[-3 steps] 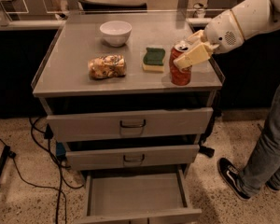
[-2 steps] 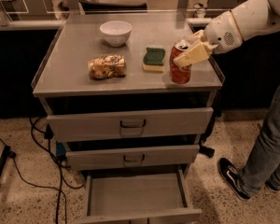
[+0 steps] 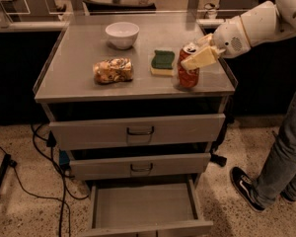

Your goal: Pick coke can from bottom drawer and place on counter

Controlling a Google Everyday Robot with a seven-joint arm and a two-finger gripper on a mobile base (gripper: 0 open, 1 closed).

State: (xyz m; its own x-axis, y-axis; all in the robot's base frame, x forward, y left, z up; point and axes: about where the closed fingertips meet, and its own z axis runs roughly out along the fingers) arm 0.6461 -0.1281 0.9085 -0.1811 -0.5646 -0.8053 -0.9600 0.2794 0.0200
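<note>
The red coke can [image 3: 188, 72] stands upright on the counter [image 3: 74, 48], near its front right corner. My gripper [image 3: 191, 53] reaches in from the right at the height of the can's top. Its pale fingers [image 3: 200, 58] sit on either side of the can's upper part and look shut on it. The bottom drawer [image 3: 143, 209] is pulled out below and shows only its bare grey floor. Both drawers above it are closed.
On the counter are a white bowl [image 3: 122, 34] at the back, a green and yellow sponge [image 3: 163, 62] just left of the can, and a snack bag [image 3: 113, 70] further left. A person's leg [image 3: 283, 152] and shoe stand right of the cabinet. Cables [image 3: 37, 142] lie on the floor at left.
</note>
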